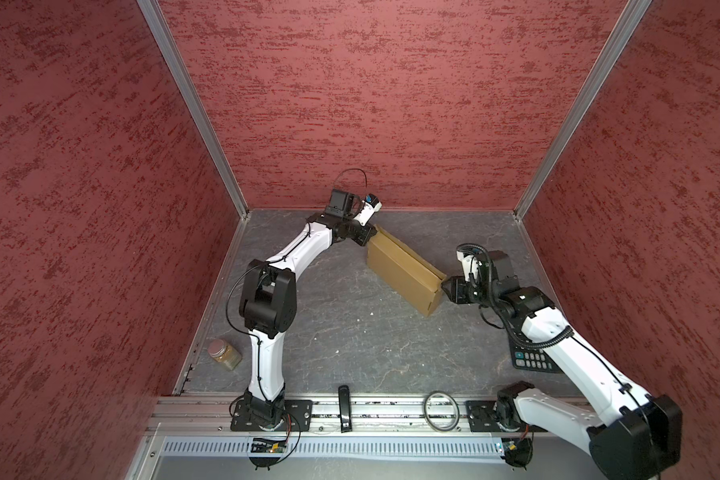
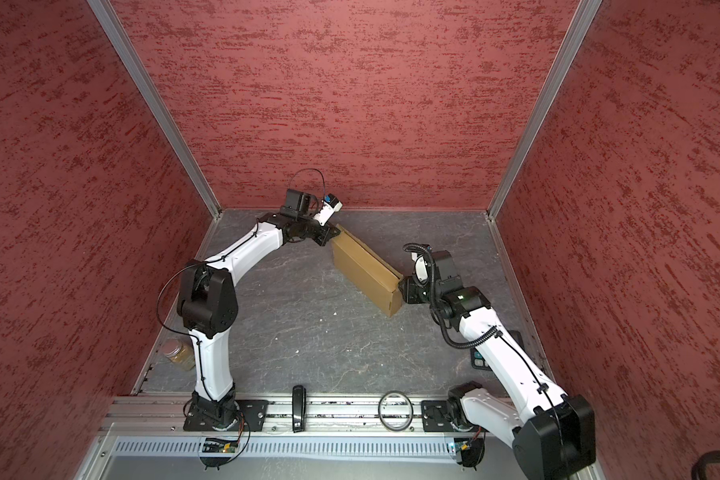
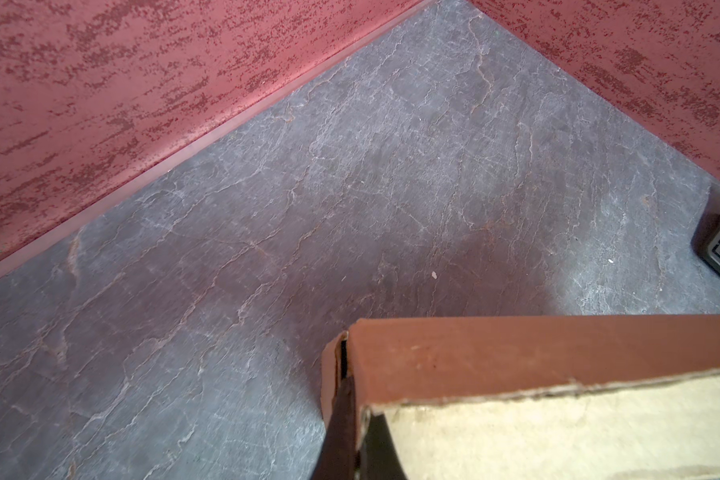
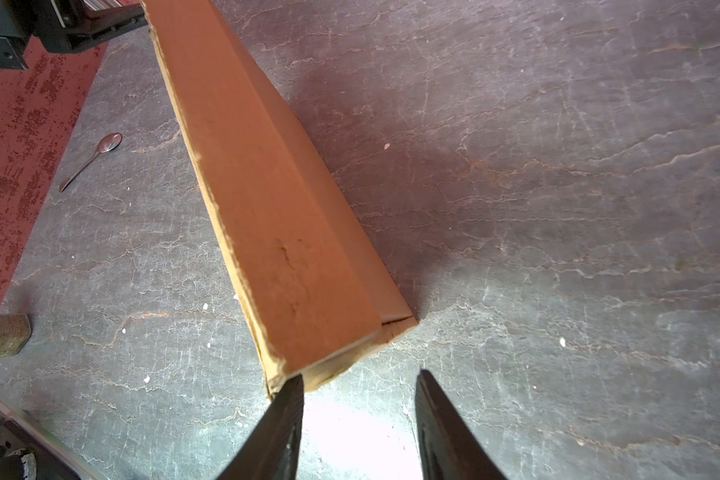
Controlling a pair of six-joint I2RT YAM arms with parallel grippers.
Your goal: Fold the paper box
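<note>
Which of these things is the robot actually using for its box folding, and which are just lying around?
In use: paper box; left gripper pinching one end; right gripper open at the other end.
Lying about: jar; calculator; ring; spoon; small black device.

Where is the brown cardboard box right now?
In both top views the paper box lies slantwise on the table, toward the back and right of the middle, between the left gripper and the right gripper.
</note>
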